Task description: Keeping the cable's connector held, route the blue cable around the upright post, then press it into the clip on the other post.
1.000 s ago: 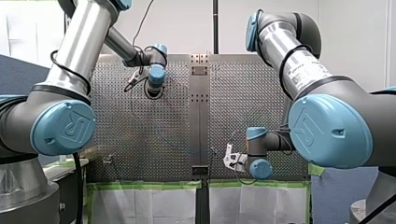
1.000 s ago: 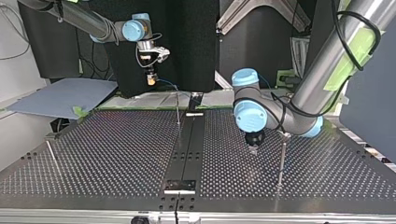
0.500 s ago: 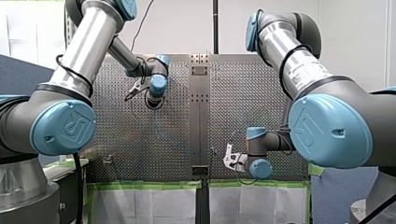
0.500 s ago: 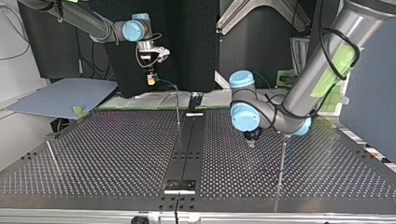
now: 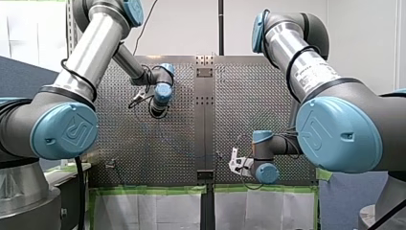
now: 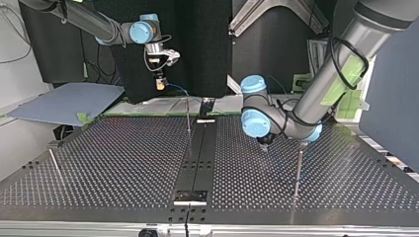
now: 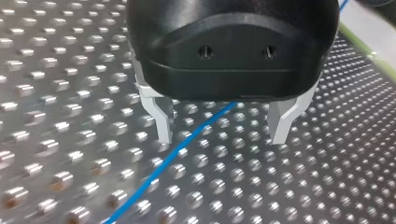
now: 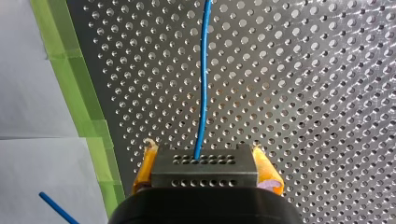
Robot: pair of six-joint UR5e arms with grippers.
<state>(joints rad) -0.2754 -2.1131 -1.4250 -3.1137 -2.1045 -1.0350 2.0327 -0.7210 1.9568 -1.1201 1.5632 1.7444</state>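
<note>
Two hands show: my right hand [image 8: 205, 161] grips the grey connector [image 8: 205, 178] between its yellow pads [image 8: 267, 169], and the blue cable [image 8: 202, 88] runs out from it over the counter [image 8: 303, 93]. My left hand [image 7: 220, 136] hangs low over the counter, metal fingers [image 7: 159, 119] spread wide, the cable passing between them; in the top view a post [image 6: 298, 170] stands near it

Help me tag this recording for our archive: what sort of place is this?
Probably a robotics lab workcell: my left arm and my right arm, both industrial, reach over a perforated metal table fitted with a thin upright post, green tape along its edge.
</note>
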